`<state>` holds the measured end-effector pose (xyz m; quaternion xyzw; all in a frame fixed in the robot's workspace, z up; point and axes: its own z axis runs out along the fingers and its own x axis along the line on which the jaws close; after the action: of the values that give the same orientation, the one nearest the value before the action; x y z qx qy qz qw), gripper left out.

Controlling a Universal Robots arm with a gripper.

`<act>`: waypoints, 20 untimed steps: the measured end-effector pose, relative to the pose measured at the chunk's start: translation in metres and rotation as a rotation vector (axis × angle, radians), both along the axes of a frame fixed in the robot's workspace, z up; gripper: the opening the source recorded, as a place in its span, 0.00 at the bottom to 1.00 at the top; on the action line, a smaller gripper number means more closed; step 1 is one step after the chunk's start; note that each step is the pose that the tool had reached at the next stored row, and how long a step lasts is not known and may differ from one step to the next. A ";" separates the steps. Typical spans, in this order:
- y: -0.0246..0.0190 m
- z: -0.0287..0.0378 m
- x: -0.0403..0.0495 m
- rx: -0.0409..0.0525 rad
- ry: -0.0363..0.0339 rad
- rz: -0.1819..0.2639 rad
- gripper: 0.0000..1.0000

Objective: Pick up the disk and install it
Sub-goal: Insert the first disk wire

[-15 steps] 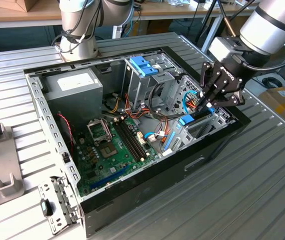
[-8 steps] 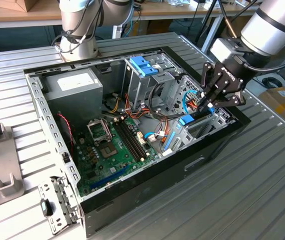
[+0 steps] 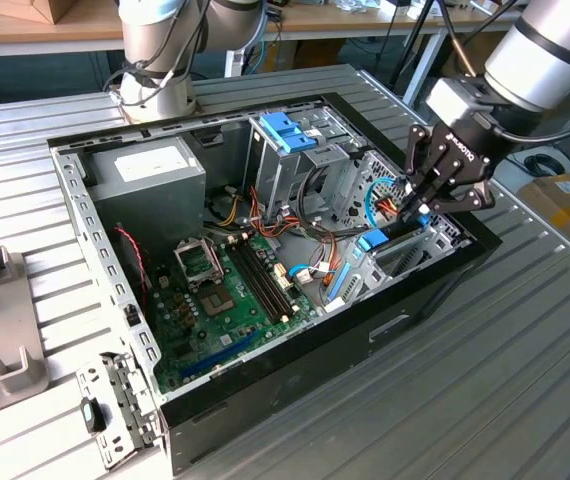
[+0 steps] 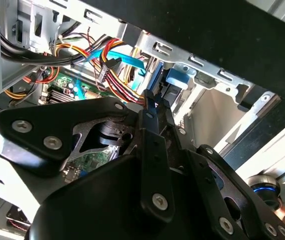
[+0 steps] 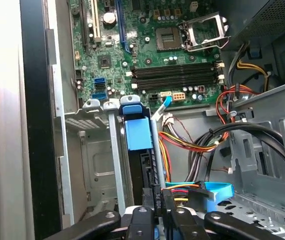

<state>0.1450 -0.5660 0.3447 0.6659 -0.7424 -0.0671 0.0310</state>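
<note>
The black multi-finger gripper (image 3: 427,195) hangs over the front corner of the open black desktop computer case (image 3: 405,320), at the exterior view's right, because the drive bay sits there. The disk (image 5: 142,165) — a dark flat drive in a light-blue plastic carrier frame — stands on its edge inside the grey metal drive bay (image 5: 97,170), its blue tab (image 5: 138,132) pointing toward the green motherboard (image 5: 147,45). In the first wrist view the fingers (image 5: 155,197) are drawn close together around the near edge of the disk — they seem to pinch it, probably to guide it along the bay rails. Coloured cable bundles (image 5: 192,142) run just beside the bay.
</note>
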 end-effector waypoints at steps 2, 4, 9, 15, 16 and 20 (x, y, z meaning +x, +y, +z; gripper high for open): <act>0.0001 -0.0003 0.0013 0.0005 0.0000 0.008 0.19; 0.0006 -0.0008 0.0014 0.0016 0.0000 0.016 0.19; 0.0011 -0.0025 0.0015 0.0041 0.0000 0.025 0.19; 0.0011 -0.0063 0.0018 0.0095 -0.0001 0.025 0.19; 0.0011 -0.0069 0.0018 0.0104 -0.0001 0.025 0.19; 0.0011 -0.0088 0.0019 0.0158 -0.0001 0.026 0.19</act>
<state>0.1470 -0.5650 0.3359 0.6756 -0.7332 -0.0725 0.0265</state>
